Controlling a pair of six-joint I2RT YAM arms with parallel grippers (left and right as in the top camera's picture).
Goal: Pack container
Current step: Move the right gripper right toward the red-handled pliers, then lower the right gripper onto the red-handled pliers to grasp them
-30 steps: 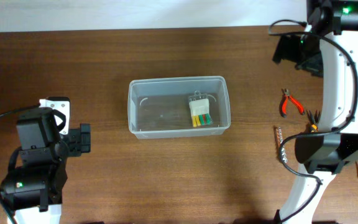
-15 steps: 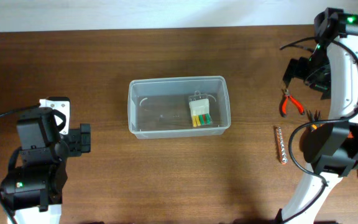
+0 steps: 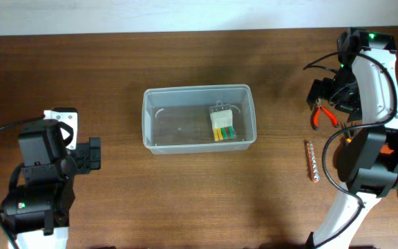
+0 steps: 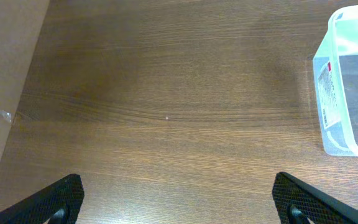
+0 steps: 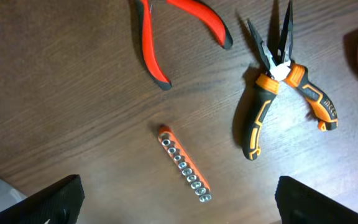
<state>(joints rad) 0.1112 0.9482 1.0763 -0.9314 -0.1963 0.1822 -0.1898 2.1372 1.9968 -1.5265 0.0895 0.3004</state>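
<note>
Left end effector [image 4: 180, 202] spread near container [image 4: 351, 74] — right end effector [image 5: 179, 202] spread above red pliers [image 5: 146, 45].

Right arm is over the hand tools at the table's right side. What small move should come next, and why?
Probably lower the open right gripper onto the red-handled pliers. In the overhead view the wrist hangs next to them, and they lie free of the orange-handled pliers and the socket rail. The container has plenty of room left.
</note>
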